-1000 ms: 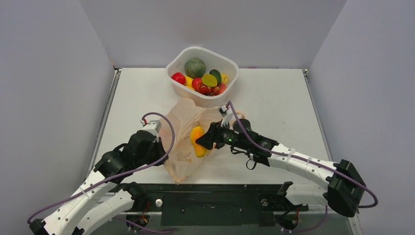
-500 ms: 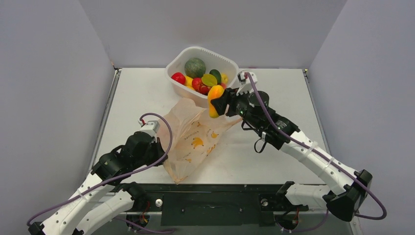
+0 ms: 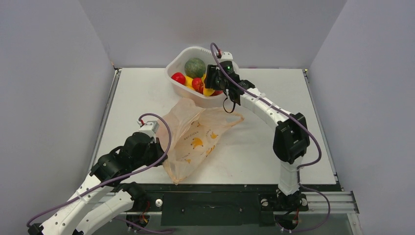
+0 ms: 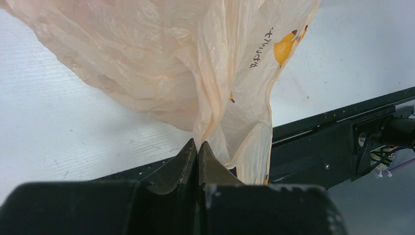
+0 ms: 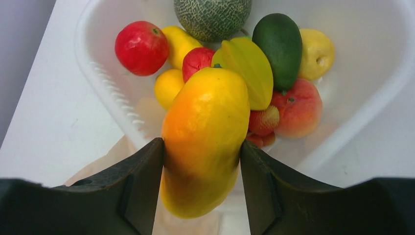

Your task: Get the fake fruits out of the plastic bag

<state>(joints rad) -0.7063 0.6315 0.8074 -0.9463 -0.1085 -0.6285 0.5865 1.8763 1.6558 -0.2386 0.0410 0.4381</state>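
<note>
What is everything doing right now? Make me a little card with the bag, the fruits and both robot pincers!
Left pincer: shut on the bag, pinching a bunched edge
Right pincer: shut on the mango, held over the tub
Bag: peach, crinkly, lying on the table
Mango: orange-yellow, out of the bag
Tub: white, holds a melon and small fruits
Left in the bag: no fruit visible
</note>
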